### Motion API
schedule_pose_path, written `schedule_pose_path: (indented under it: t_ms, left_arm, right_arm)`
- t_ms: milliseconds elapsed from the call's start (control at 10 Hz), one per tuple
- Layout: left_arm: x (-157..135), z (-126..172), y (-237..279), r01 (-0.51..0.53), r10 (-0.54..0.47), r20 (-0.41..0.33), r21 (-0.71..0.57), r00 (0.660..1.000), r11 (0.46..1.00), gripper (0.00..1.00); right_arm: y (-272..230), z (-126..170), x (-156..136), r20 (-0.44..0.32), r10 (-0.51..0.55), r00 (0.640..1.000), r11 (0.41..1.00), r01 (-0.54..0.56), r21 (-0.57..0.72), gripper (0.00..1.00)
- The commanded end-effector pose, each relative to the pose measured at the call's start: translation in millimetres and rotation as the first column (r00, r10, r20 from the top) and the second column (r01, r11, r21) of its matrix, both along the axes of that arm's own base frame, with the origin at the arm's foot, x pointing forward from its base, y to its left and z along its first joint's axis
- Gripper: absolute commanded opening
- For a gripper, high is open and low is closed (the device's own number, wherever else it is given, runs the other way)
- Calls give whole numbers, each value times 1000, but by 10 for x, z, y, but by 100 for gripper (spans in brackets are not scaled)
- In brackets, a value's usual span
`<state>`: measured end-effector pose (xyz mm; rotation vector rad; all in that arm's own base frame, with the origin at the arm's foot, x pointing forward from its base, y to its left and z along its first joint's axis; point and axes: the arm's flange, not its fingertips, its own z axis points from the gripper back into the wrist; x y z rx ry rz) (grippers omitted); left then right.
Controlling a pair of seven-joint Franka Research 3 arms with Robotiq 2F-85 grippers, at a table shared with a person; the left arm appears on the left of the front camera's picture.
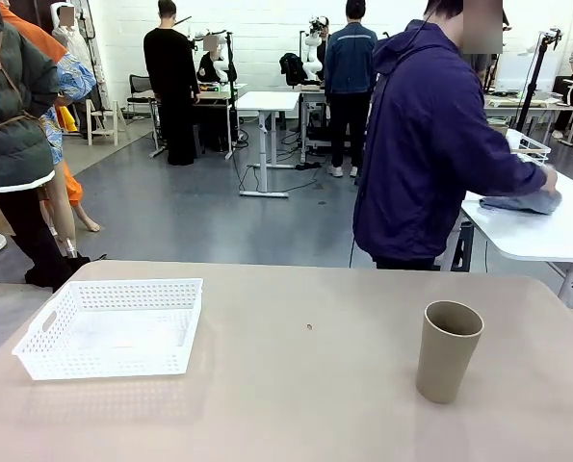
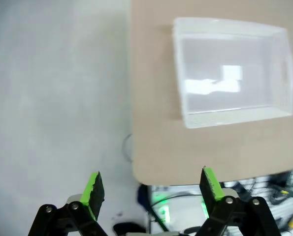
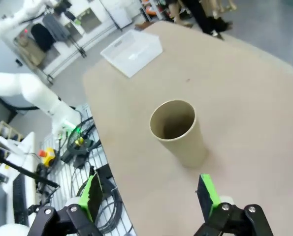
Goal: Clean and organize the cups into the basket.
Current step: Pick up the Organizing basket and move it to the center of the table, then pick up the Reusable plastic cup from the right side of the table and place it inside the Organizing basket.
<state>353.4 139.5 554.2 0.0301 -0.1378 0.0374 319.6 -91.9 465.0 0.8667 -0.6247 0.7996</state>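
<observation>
One tan cup (image 1: 447, 348) stands upright, mouth up, on the robot's right side of the table (image 1: 305, 404), well apart from the white basket (image 1: 113, 327), which lies empty near the left edge. I judge that the cup waits there to be carried across, and that the basket is put within reach of the left arm; the right gripper (image 3: 148, 191) hangs off to the right of the cup, tilted towards it, with jaws wide and nothing between them, so it seems ready to move in on it; the left gripper (image 2: 151, 183) is wide and empty too, held high off the table's corner, apart from the basket. The front view gives the person (image 1: 430, 144) beyond the far side, turned to another white table with a hand on a grey-blue cloth (image 1: 522, 203) — perhaps something is wiped there, but it is too small to tell; the right wrist view looks down into the cup and shows a bare inside; the left wrist view, rather blurred, looks from above into the basket — nothing lies in it.
</observation>
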Motion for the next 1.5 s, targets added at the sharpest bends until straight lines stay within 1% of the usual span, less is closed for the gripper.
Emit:
schedule_pose_path:
  t_ms: [0, 100, 300, 400, 500, 600, 700, 1100, 1200, 1300, 1400]
  left_arm:
    - [70, -306, -237, -9, 19, -58, 177, 998, 984, 100]
    - [84, -410, -318, -6, 20, -60, 227, 998, 974, 100]
    - [80, -577, -403, 1, 10, -45, 238, 999, 971, 100]
    - [80, -664, -419, 6, 3, -41, 230, 999, 973, 100]
    - [99, -719, -451, 14, -13, -3, 192, 1000, 981, 100]
    - [90, -680, -455, 19, -26, 55, 127, 998, 992, 100]
    - [101, -686, -451, 29, -20, -47, 206, 999, 978, 100]
    - [101, -686, -451, 29, -20, -47, 206, 999, 978, 100]
    - [103, -685, -446, 28, -20, -43, 202, 999, 979, 100]
    - [179, -763, -491, 29, -7, -93, 237, 996, 971, 100]
    - [317, -880, -539, 3, 28, -115, 259, 993, 966, 100]
  right_arm:
    - [145, -257, -40, 11, 34, 999, 999, -34, 22, 100]
    - [187, -305, -72, 9, 52, 999, 998, -53, 20, 100]
    - [170, -343, -130, -20, 60, 998, 998, -60, 30, 100]
    - [147, -296, -73, -16, 50, 999, 999, -49, 18, 100]
    - [147, -296, -73, -16, 50, 999, 999, -49, 18, 100]
    - [147, -296, -73, -16, 50, 999, 999, -49, 18, 100]
    - [147, -296, -73, -16, 50, 999, 999, -49, 18, 100]
    - [144, -305, -72, -21, 51, 998, 998, -51, 20, 100]
    - [216, -443, -90, 62, 203, 977, 979, -202, -19, 100]
    - [267, -608, -42, 103, 241, 965, 970, -239, -31, 100]
    - [277, -711, -13, 135, 289, 948, 957, -288, -30, 100]
